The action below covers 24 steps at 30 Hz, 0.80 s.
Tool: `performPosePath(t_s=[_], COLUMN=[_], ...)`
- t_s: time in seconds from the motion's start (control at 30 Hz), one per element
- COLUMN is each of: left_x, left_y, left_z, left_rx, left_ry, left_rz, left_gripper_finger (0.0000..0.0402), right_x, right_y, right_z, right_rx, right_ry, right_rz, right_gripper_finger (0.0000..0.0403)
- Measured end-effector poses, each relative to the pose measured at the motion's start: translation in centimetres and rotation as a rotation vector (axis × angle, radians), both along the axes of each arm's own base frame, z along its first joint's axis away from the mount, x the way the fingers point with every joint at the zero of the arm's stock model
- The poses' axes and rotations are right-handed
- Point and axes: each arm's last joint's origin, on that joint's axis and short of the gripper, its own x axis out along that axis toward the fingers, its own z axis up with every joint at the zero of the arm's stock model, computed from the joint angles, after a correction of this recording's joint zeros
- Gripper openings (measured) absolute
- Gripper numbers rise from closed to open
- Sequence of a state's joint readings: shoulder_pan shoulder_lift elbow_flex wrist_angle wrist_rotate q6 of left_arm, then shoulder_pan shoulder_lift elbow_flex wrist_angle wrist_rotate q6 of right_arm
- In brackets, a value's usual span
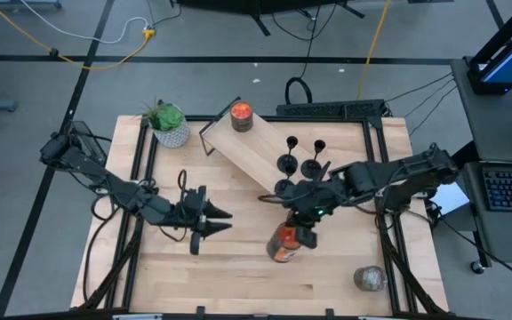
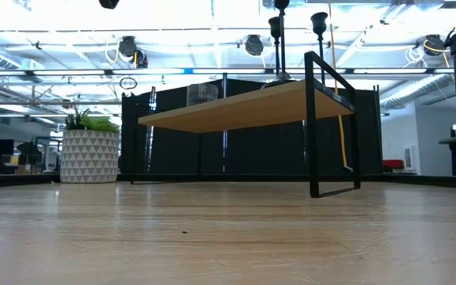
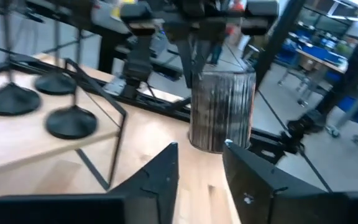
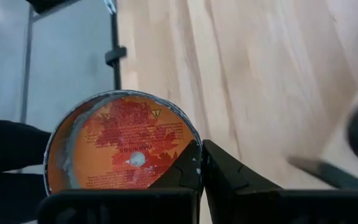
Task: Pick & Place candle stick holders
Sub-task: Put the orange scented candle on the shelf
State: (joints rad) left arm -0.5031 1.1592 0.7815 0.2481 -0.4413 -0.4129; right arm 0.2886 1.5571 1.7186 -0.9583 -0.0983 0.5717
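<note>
- 3 matte-black candle stick holders [image 1: 299,162] with round disc bases and thin stems stand together on the near end of a low light-wood shelf with a black metal frame [image 1: 238,149], which runs diagonally across the far half of the pale wooden table [image 1: 238,276].
- 1 orange-topped glass jar candle [image 1: 241,116] stands on the shelf's far end; a green plant in a white patterned pot [image 1: 169,124] sits just beside that end, on the table.
- The right gripper [image 1: 299,224] holds a second orange-labelled glass jar candle [image 4: 120,143] by its rim, fingers pinched tight on the edge, just in front of the shelf and close to the holders.
- The left gripper [image 1: 223,222] hovers over the table's middle, fingers narrowly parted around nothing, pointing at the held jar, which is up off the table in front of the holders.
- 1 grey rounded object [image 1: 370,279] lies near the table's front right corner, well apart.
</note>
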Motion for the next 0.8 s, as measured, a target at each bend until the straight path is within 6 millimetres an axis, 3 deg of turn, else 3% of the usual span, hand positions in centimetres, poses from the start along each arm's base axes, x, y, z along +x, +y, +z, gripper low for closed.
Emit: performPosePath(t_s=[0.43, 0.8], left_x=[0.1, 3.2], left_y=[-1.7, -3.3], left_z=[-0.8, -2.4], left_rx=[-0.019, -0.012], left_ry=[0.031, 0.125], left_rz=[-0.178, -0.316], left_gripper_finger=[0.0283, 0.0354], right_x=[6.9, 8.9], right_y=[2.2, 1.6], right_z=[0.1, -0.4], right_rx=[-0.017, 0.005], right_ry=[-0.045, -0.055], right_rz=[0.007, 0.004], right_gripper_finger=[0.0, 0.0])
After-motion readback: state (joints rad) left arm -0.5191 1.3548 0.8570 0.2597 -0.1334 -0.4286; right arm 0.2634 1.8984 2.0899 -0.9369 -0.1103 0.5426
